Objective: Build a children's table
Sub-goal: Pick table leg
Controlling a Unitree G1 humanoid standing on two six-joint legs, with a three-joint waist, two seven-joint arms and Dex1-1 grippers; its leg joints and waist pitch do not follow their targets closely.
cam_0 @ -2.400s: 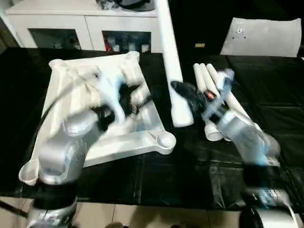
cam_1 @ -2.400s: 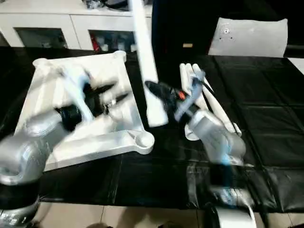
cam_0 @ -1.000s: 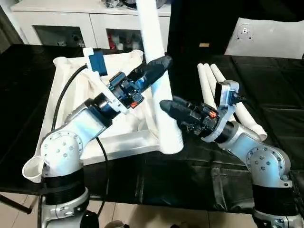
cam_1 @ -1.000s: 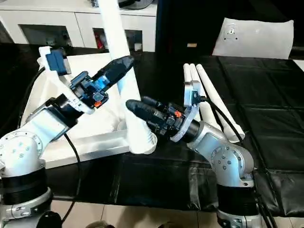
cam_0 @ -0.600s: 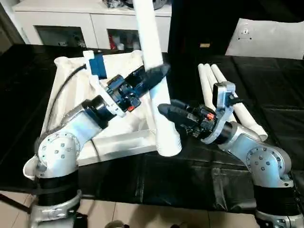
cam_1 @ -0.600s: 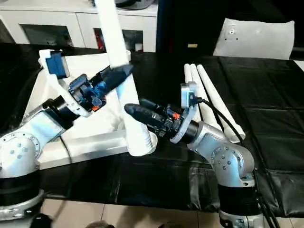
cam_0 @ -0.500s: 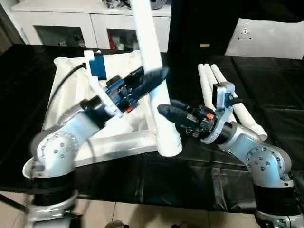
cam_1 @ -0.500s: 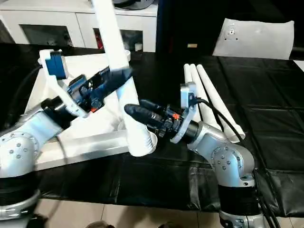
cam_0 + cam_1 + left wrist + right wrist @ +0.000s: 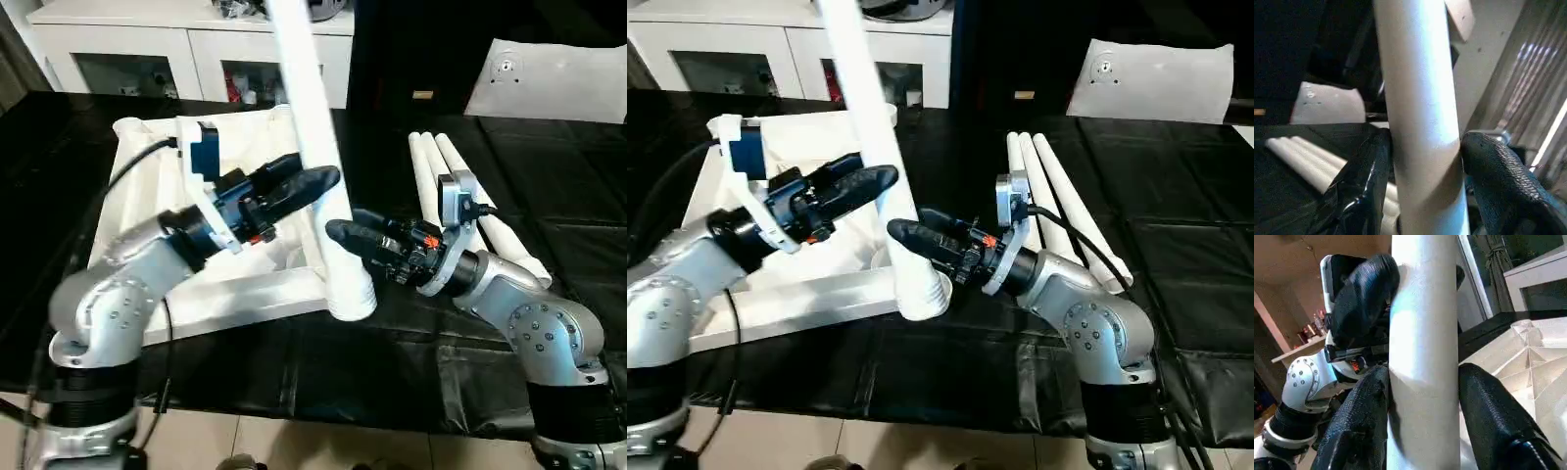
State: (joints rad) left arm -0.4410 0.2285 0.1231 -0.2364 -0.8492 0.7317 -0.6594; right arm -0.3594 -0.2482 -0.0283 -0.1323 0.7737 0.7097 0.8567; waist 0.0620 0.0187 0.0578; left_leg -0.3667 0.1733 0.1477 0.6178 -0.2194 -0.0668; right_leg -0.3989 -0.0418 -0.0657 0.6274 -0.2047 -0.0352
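Tabletop lies underside up at centre-left of the head view, on the black-covered bench. One leg stands near-upright, wide end at the top's near-right corner, which it hides. Left gripper is closed around the leg mid-shaft; right gripper is clamped on it lower down, just above the base. Wrist views confirm the shaft sits between each pair of fingers.

Step looks like seating leg one. You'll need to line up the base with the socket and press down; I can't tell if it's in.

Count: three spare legs at centre-right, white cabinet upper left.
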